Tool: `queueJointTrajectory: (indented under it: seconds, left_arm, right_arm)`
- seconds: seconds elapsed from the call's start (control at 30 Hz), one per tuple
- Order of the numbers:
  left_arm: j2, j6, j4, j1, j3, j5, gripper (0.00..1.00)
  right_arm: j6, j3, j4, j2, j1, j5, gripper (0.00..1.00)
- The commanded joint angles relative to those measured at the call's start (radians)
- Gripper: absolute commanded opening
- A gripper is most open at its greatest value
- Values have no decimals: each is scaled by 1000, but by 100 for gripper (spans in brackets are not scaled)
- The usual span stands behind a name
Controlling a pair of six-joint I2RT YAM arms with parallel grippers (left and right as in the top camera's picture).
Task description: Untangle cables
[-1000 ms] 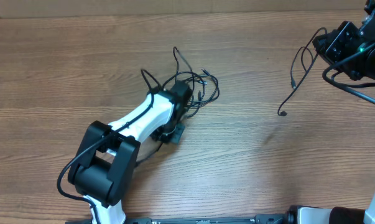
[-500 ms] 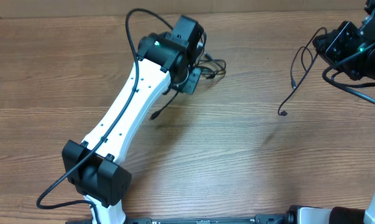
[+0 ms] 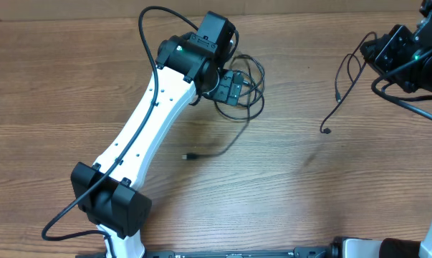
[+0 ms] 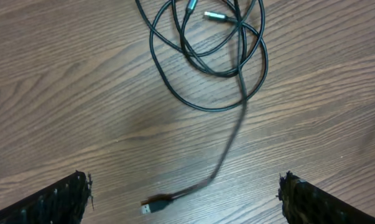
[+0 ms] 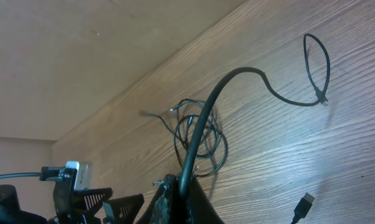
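On the grained wooden table (image 4: pixel 63 93), thin black cables (image 4: pixel 244 87) curl in loops.

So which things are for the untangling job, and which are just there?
For the job:
- the bunched cables
- the loose cable pinched in the right gripper
- the open left gripper over the bunch

Just there:
- the wooden table
- the thick black wire on the left arm

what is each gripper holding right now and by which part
The right gripper is shut on one black cable, gripping it partway along, both ends free. The left gripper is open above the coiled cables, holding nothing.
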State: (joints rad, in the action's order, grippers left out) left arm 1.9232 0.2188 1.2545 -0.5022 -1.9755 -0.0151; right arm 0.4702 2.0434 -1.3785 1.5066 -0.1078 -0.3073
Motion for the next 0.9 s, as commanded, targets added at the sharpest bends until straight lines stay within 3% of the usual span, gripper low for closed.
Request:
queueJointTrajectory:
  seconds: [0.0, 0.27, 0.6, 0.87]
  left_arm:
    - [1, 34, 6, 6, -7, 9, 99]
    - [1, 51, 37, 6, -7, 9, 100]
    - [1, 51, 79, 6, -7, 8, 100]
    - [1, 51, 77, 6, -7, 8, 99]
  right_arm:
    - [-8, 18, 3, -7, 0, -1, 4]
    - [-8, 18, 5, -7, 0, 6, 4]
    - [-8, 18, 19, -7, 0, 157, 4]
    - [-8, 18, 72, -6, 1, 71, 4]
